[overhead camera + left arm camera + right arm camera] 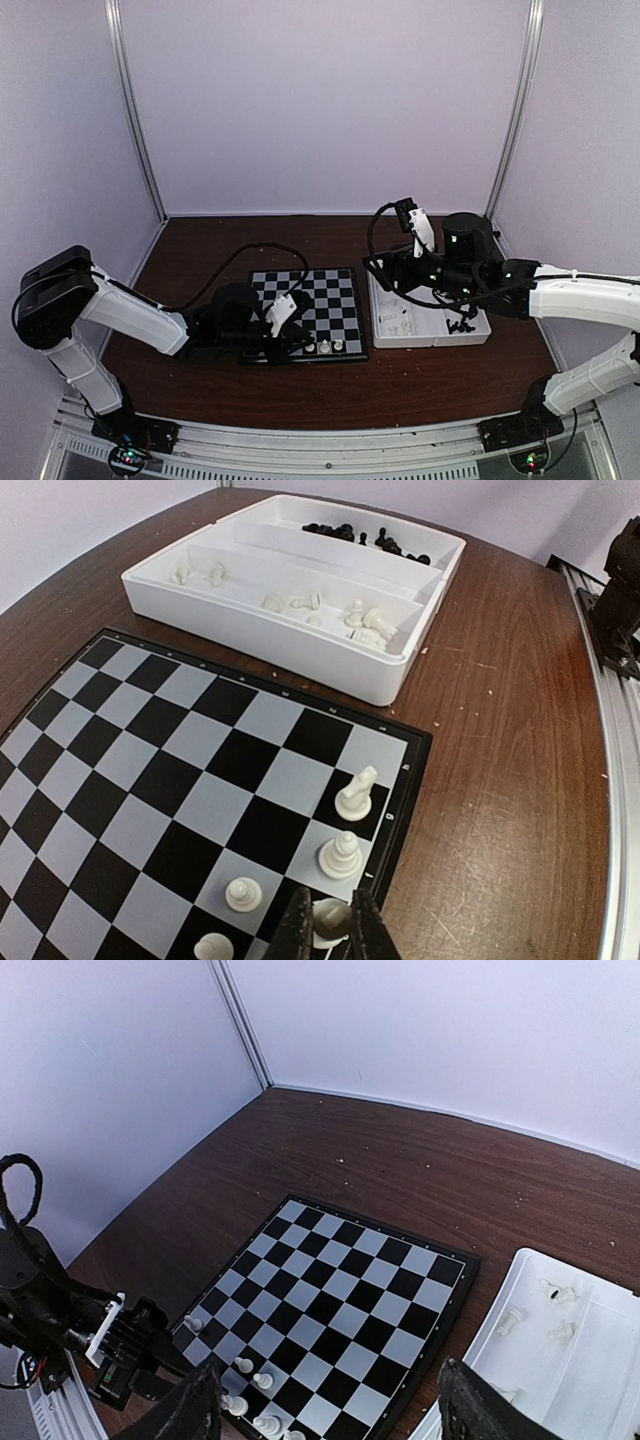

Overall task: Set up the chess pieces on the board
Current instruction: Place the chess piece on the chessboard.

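Observation:
The board [180, 760] lies on the brown table, just left of the white tray [300, 655]. My left gripper [332, 935] is low over the middle of the board's near edge, shut on a white chess piece [330, 917] standing on an edge square. A white knight [355, 792], a bishop [341, 855] and two pawns [243, 893] stand close by. From above, the left gripper [303, 343] is at the board's [330, 295] near edge. My right gripper [400, 272] hovers high by the tray's [430, 340] far left. In its own view the right gripper [335, 1420] is open and holds nothing.
The tray holds loose white pieces [365, 620] in its left compartment and black pieces [345, 530] in the right one. A black cable [240, 255] loops over the table behind the board. A metal rail [620, 740] runs along the table's near edge.

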Action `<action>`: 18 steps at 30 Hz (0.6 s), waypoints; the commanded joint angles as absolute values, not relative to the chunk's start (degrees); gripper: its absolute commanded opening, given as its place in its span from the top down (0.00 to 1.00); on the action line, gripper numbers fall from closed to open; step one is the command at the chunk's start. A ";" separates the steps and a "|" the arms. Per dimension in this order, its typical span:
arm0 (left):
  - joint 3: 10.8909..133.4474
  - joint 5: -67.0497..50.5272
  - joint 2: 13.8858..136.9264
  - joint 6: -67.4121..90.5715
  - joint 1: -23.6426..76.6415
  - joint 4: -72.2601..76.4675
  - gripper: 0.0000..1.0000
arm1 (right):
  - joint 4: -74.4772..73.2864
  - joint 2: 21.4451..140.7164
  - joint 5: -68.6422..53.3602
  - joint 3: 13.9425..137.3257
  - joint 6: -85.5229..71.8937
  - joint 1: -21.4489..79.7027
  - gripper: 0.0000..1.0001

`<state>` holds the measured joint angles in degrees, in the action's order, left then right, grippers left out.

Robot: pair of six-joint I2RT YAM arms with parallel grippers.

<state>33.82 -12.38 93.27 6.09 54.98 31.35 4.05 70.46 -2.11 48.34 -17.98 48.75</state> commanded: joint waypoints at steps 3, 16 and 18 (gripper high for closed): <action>32.90 -11.38 94.31 5.10 55.37 36.26 1.00 | 4.48 68.92 -1.58 47.50 -18.29 48.32 0.27; 33.14 -11.20 96.27 4.75 55.37 36.97 1.00 | 4.83 68.91 -2.10 47.33 -18.46 48.16 0.27; 33.22 -10.98 96.54 4.78 55.37 37.00 1.00 | 4.92 68.91 -2.19 47.22 -18.50 48.08 0.27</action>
<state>33.63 -11.55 95.44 5.74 54.98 33.39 4.08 70.39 -2.15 48.03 -18.20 48.45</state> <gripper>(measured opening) 0.105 0.729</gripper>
